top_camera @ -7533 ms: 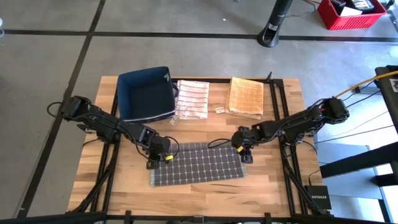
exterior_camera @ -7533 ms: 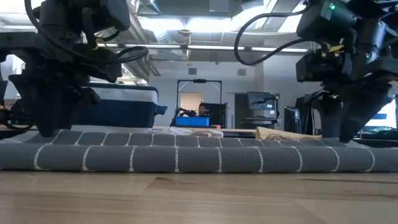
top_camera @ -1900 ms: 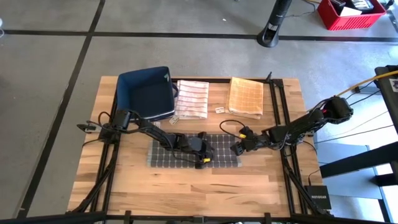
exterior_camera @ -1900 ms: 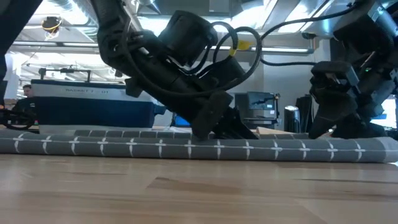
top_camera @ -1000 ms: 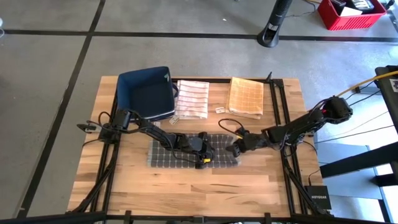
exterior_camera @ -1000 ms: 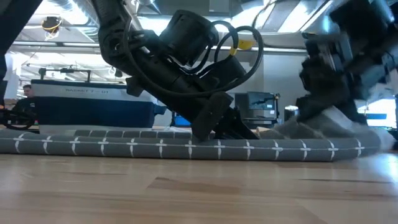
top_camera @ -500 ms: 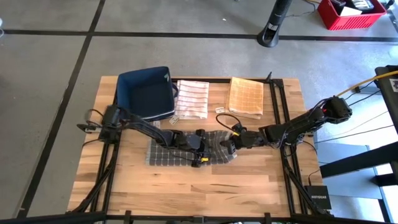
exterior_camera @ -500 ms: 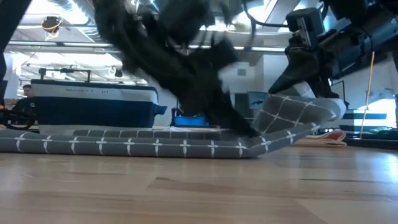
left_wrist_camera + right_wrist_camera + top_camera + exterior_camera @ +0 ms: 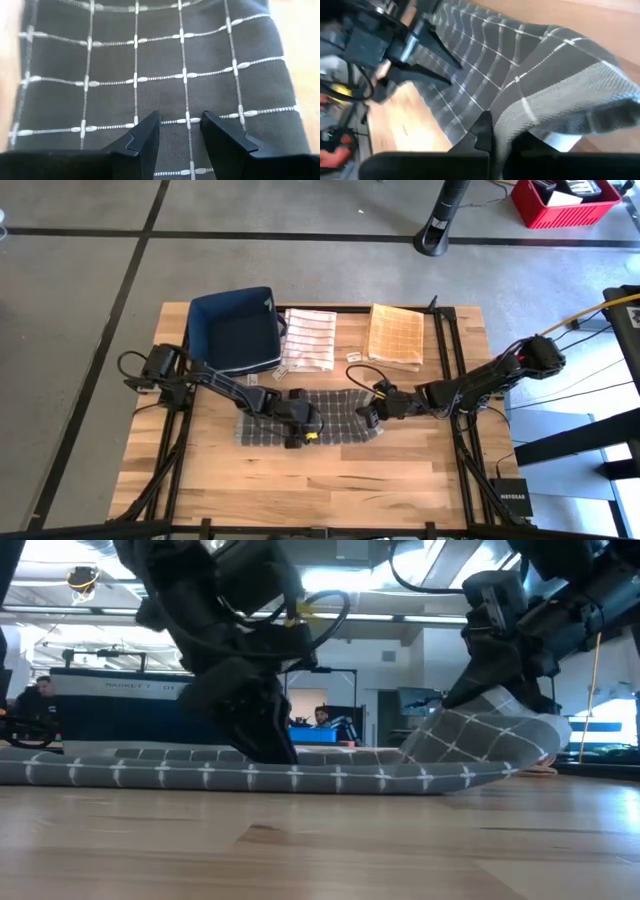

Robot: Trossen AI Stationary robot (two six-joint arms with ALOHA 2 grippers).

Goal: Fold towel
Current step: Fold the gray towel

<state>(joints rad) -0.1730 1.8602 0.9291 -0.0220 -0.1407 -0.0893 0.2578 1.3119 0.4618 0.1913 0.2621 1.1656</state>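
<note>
Now mid-table: gray towel (image 9: 300,417) with right end lifted, pinched in clenched right gripper (image 9: 368,415). Left gripper (image 9: 293,438), fingers (image 9: 145,137) parted, pressing down near the towel's middle.

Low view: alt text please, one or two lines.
The right gripper lifts the right end of the grey grid-patterned towel off the wooden table and curls it leftward. The left gripper is down on the towel's middle.

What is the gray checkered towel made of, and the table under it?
The gray towel looks like soft woven cloth: threads show in its weave and white stitched grid lines, and it bends where the right gripper lifts it. The table looks like wood, with planks and grain.
</note>
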